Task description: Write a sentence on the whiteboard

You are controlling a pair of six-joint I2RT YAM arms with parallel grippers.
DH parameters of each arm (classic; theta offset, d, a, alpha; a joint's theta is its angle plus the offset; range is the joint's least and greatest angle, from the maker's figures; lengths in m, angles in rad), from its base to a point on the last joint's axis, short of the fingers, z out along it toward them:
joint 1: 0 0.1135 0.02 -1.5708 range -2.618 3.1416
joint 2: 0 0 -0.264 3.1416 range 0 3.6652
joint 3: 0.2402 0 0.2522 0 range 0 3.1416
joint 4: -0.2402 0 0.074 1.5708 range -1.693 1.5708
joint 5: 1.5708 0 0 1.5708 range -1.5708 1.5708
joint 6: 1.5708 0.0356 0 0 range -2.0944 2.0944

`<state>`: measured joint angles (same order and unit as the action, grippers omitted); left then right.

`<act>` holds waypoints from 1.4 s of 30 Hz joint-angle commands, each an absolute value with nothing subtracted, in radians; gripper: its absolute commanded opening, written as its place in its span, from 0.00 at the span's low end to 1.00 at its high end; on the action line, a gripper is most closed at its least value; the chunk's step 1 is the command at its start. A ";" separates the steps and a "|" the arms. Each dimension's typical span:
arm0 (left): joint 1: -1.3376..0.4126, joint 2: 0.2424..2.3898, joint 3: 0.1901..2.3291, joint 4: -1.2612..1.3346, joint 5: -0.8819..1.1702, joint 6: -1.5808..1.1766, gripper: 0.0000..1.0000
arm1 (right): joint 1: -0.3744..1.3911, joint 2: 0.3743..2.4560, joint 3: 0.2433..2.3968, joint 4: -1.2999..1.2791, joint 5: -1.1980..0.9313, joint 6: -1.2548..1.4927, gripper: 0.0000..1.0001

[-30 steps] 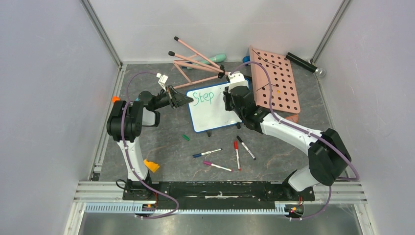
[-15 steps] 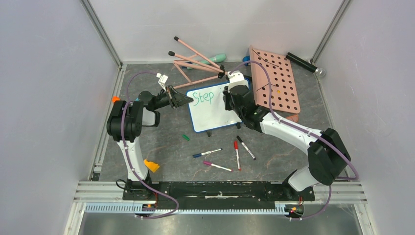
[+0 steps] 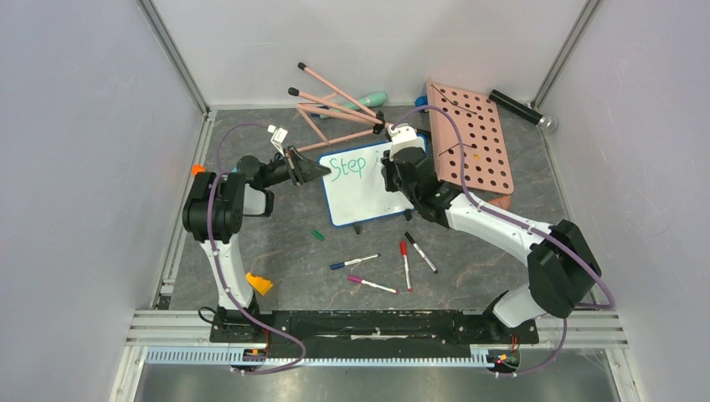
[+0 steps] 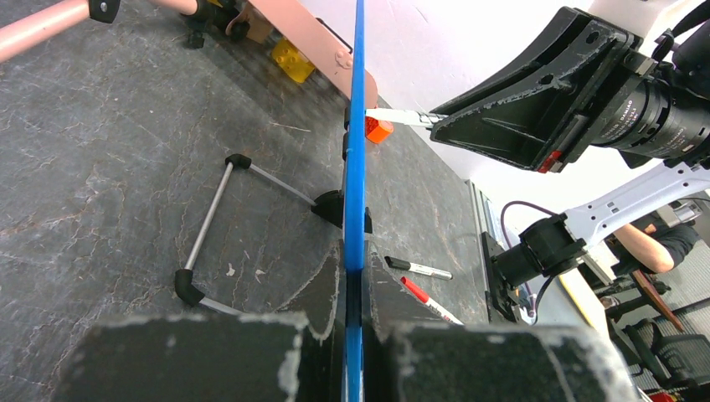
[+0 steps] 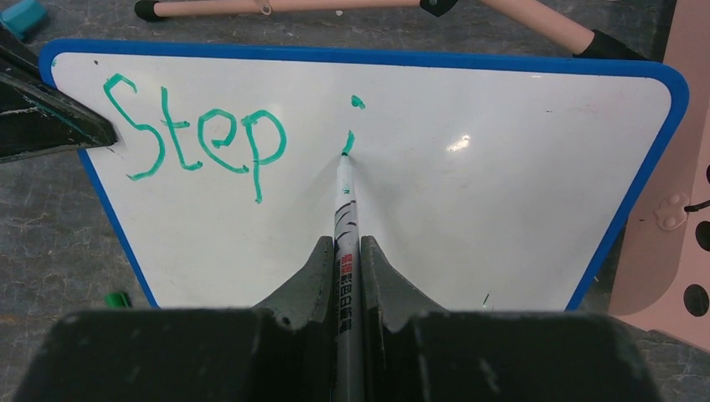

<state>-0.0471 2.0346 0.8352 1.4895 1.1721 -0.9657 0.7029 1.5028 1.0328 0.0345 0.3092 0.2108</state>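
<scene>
The whiteboard, white with a blue frame, stands tilted on the dark table. My left gripper is shut on its left edge; the left wrist view shows the blue frame clamped between my fingers. My right gripper is shut on a green marker. The marker's tip touches the board at a short green stroke under a dot. The sentence reads "Step" in green at the board's upper left.
A pink board with round holes lies right of the whiteboard, and pink tube legs lie behind it. Several loose markers and a green cap lie in front. An orange block sits near the left base. A black cylinder lies far right.
My right wrist has crept very slightly left with the marker on the board. The left arm and the whiteboard have stayed put.
</scene>
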 commanded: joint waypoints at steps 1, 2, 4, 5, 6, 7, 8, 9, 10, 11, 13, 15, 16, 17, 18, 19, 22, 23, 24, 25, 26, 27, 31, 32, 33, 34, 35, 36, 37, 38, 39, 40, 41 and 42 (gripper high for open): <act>-0.042 2.021 0.850 1.557 1.172 -0.973 0.02 | 0.699 1.464 1.032 0.033 0.291 0.201 0.00; -0.042 2.022 0.850 1.557 1.172 -0.974 0.02 | 0.700 1.465 1.036 0.027 0.290 0.201 0.00; -0.041 2.022 0.851 1.557 1.171 -0.974 0.02 | 0.699 1.466 1.040 0.020 0.287 0.202 0.00; -0.042 2.022 0.850 1.557 1.172 -0.974 0.02 | 0.699 1.464 1.041 0.018 0.284 0.201 0.00; -0.042 2.021 0.850 1.557 1.171 -0.975 0.02 | 0.699 1.462 1.043 0.017 0.281 0.201 0.00; -0.041 2.022 0.850 1.557 1.171 -0.974 0.02 | 0.700 1.459 1.043 0.017 0.276 0.202 0.00; -0.043 2.021 0.850 1.557 1.171 -0.974 0.02 | 0.700 1.453 1.044 0.016 0.271 0.202 0.00; -0.042 2.022 0.850 1.557 1.171 -0.975 0.02 | 0.700 1.444 1.046 0.013 0.268 0.202 0.00; -0.042 2.022 0.851 1.557 1.171 -0.974 0.02 | 0.700 1.436 1.046 0.011 0.267 0.202 0.00; -0.042 2.021 0.850 1.557 1.172 -0.974 0.02 | 0.700 1.423 1.046 0.010 0.267 0.200 0.00; -0.042 2.022 0.850 1.557 1.172 -0.974 0.02 | 0.700 1.397 1.045 0.009 0.269 0.199 0.00; -0.041 2.023 0.850 1.557 1.171 -0.973 0.02 | 0.699 1.375 1.052 0.009 0.271 0.193 0.00; -0.042 2.023 0.851 1.557 1.172 -0.974 0.02 | 0.699 1.365 1.056 0.009 0.271 0.187 0.00; -0.042 2.023 0.851 1.557 1.172 -0.973 0.02 | 0.700 1.356 1.059 0.007 0.271 0.181 0.00; -0.042 2.020 0.851 1.557 1.172 -0.971 0.02 | 0.700 1.351 1.063 0.007 0.275 0.173 0.00; -0.042 2.018 0.849 1.557 1.172 -0.968 0.02 | 0.699 1.345 1.062 0.005 0.282 0.166 0.00; -0.043 2.010 0.845 1.557 1.172 -0.962 0.02 | 0.699 1.336 1.049 0.021 0.313 0.141 0.00; -0.041 2.008 0.844 1.557 1.172 -0.962 0.02 | 0.698 1.337 1.042 0.029 0.306 0.128 0.00; -0.042 2.009 0.844 1.557 1.172 -0.962 0.02 | 0.698 1.340 1.040 0.038 0.298 0.115 0.00; -0.042 2.009 0.844 1.557 1.172 -0.962 0.02 | 0.698 1.349 1.041 0.044 0.287 0.106 0.00; -0.042 2.011 0.845 1.557 1.172 -0.962 0.02 | 0.699 1.356 1.044 0.045 0.274 0.099 0.00; -0.042 2.011 0.845 1.557 1.172 -0.963 0.02 | 0.698 1.368 1.048 0.050 0.263 0.090 0.00; -0.042 2.013 0.847 1.557 1.172 -0.966 0.02 | 0.698 1.419 1.070 0.047 0.252 0.071 0.00; -0.042 2.014 0.847 1.557 1.172 -0.966 0.02 | 0.698 1.429 1.074 0.046 0.253 0.071 0.00; -0.042 2.014 0.847 1.557 1.172 -0.966 0.02 | 0.698 1.440 1.075 0.047 0.253 0.072 0.00; -0.042 2.014 0.847 1.557 1.172 -0.966 0.02 | 0.697 1.450 1.078 0.048 0.254 0.073 0.00; -0.042 2.013 0.848 1.557 1.172 -0.966 0.02 | 0.698 1.462 1.080 0.050 0.254 0.076 0.00; -0.042 2.015 0.848 1.557 1.172 -0.966 0.02 | 0.698 1.469 1.083 0.049 0.256 0.079 0.00; -0.041 2.015 0.848 1.557 1.173 -0.966 0.02 | 0.698 1.478 1.084 0.051 0.259 0.080 0.00; -0.041 2.015 0.848 1.557 1.172 -0.966 0.02 | 0.698 1.483 1.083 0.054 0.262 0.080 0.00; -0.042 2.015 0.848 1.557 1.172 -0.967 0.02 | 0.698 1.488 1.083 0.058 0.263 0.080 0.00; -0.042 2.015 0.848 1.557 1.172 -0.967 0.02 | 0.698 1.491 1.082 0.062 0.266 0.083 0.00; -0.041 2.015 0.848 1.557 1.173 -0.968 0.02 | 0.698 1.492 1.082 0.065 0.267 0.084 0.00; -0.041 2.015 0.848 1.558 1.172 -0.968 0.02 | 0.699 1.495 1.081 0.070 0.268 0.084 0.00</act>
